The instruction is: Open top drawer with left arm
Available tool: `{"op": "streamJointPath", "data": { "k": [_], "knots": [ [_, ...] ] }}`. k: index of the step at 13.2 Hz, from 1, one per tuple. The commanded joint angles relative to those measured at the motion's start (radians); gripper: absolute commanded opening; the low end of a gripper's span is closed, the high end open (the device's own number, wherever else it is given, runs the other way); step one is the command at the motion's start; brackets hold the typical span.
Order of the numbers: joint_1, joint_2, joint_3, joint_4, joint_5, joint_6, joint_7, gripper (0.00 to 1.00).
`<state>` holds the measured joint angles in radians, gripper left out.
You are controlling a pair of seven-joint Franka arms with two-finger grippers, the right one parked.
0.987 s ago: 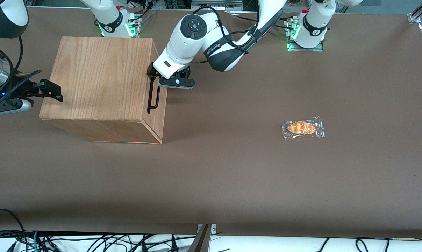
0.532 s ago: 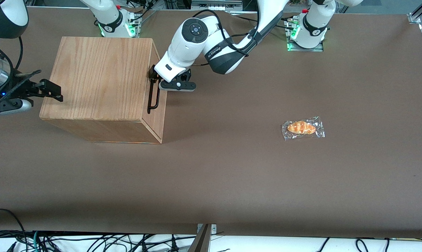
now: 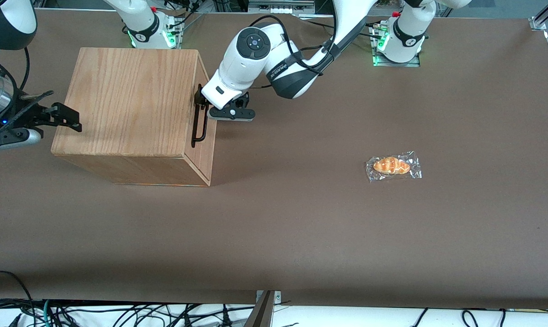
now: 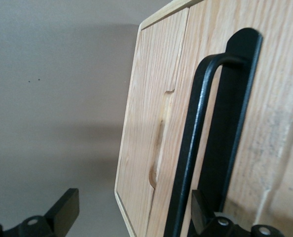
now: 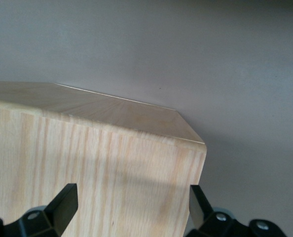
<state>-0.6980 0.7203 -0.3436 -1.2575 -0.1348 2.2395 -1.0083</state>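
The oak cabinet (image 3: 133, 100) stands toward the parked arm's end of the table. The top drawer (image 3: 209, 136) sits flush in the cabinet's front, and its panel (image 4: 270, 118) carries a long black bar handle (image 3: 200, 123) (image 4: 192, 148). My left arm (image 3: 251, 50) reaches down in front of the drawer. Its gripper (image 3: 200, 101) (image 4: 132, 203) is open at the handle's end farther from the front camera. One finger (image 4: 201, 213) lies between the bar and the panel, the other (image 4: 65, 210) well out from the front, so the bar stands between them untouched.
A second panel (image 4: 149, 103) with a finger notch lies beside the drawer front. A wrapped bread roll (image 3: 393, 165) lies on the brown table (image 3: 301, 218) toward the working arm's end, well away from the cabinet.
The left arm's wrist has shifted slightly nearer the front camera and away from the drawer front, settling the gripper around the handle's end. The drawer has not moved.
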Motion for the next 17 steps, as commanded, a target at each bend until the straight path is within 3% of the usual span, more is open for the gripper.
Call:
{"op": "streamJointPath", "data": {
  "k": [1,10,17],
  "knots": [
    [-0.005,0.025,0.002,0.039,-0.017,0.000,0.037,1.00],
    [-0.003,0.019,0.006,0.038,-0.002,-0.017,0.080,1.00],
    [-0.006,0.022,0.006,0.033,0.063,-0.027,0.080,1.00]
  ]
}}
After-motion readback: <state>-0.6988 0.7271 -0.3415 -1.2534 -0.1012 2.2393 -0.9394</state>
